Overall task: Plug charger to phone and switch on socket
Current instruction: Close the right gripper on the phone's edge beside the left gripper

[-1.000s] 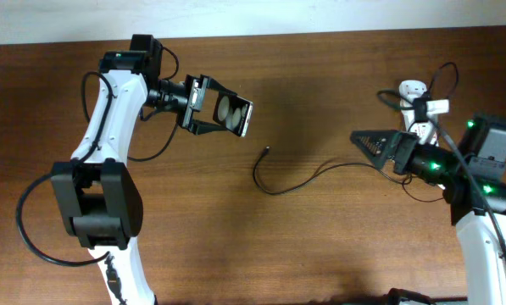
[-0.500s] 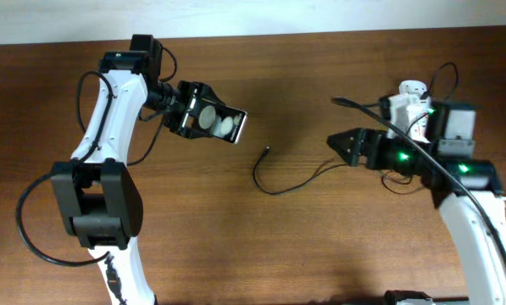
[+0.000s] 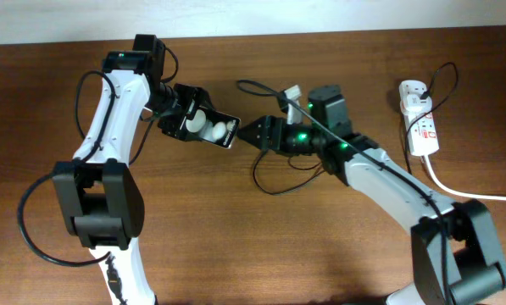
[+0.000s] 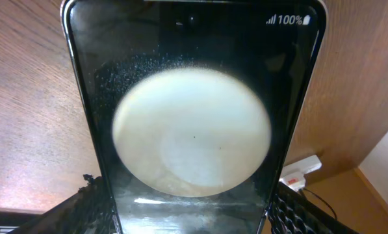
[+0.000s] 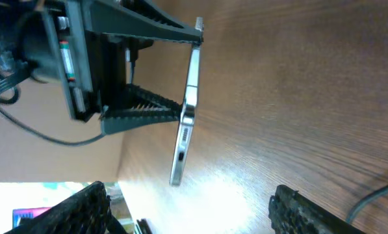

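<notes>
My left gripper [image 3: 200, 124] is shut on the phone [image 3: 214, 129], a slim black phone with two white round spots, and holds it above the table. In the left wrist view the phone [image 4: 194, 97] fills the frame between the fingers [image 4: 194, 224]. My right gripper [image 3: 247, 135] is open and empty, just right of the phone's end. The right wrist view shows the phone [image 5: 184, 123] edge-on, its end port facing my open fingers [image 5: 200, 214]. The charger [image 3: 269, 191], a thin black cable, loops on the table under my right arm and also shows in the right wrist view [image 5: 375, 195]. Its connector tip is hidden.
The socket [image 3: 419, 127], a white power strip with red marks, lies at the far right with a plug in it and a thick white cord [image 3: 460, 193] trailing right. It shows small in the left wrist view [image 4: 301, 172]. A black arm cable [image 3: 253, 85] arcs over the table's middle.
My right arm has swung left from beside the power strip to just right of the phone. My left gripper has shifted the phone slightly left and down.
</notes>
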### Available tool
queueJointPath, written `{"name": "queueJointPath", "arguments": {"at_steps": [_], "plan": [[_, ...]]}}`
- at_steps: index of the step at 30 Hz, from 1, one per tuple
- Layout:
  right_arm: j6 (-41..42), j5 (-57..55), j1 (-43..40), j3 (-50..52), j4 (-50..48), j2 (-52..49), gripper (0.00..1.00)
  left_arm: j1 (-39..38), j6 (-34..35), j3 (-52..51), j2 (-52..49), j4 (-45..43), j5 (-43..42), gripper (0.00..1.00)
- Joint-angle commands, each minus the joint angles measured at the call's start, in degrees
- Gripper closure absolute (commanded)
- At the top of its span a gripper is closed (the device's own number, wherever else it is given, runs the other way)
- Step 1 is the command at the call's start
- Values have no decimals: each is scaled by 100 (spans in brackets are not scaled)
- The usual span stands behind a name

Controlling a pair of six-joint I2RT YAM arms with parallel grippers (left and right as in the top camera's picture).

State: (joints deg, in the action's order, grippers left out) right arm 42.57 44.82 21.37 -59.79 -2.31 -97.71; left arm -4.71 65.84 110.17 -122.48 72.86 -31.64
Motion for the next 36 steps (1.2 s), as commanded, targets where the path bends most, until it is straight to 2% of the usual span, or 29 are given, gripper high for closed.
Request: {"name": "queueJointPath", "arguments": {"at_steps": [1,6,10,14,18,33,36], "plan": [[632,-553,367,-61,-391,-304,18,-57,57,151,2,13,131,100],[1178,-1429,769,-61,-750,-339,21,-170,57,153,2,28,407,100],[1263,-1816,927,-61,-785,-439,26,-240,57,153,2,31,407,100],[1370,-1805,951,-63,-1043,-680,27,-245,57,151,2,35,352,100],[1412,-1637,984,-66,-1814,-951,31,-245,57,151,2,92,339,100],[1794,-1700,1137,-68,-2114,-951,35,-431,57,153,2,227,341,100],[1797,-1681,1137,-68,-2114,-951,39,-442,57,153,2,225,341,100]]}}
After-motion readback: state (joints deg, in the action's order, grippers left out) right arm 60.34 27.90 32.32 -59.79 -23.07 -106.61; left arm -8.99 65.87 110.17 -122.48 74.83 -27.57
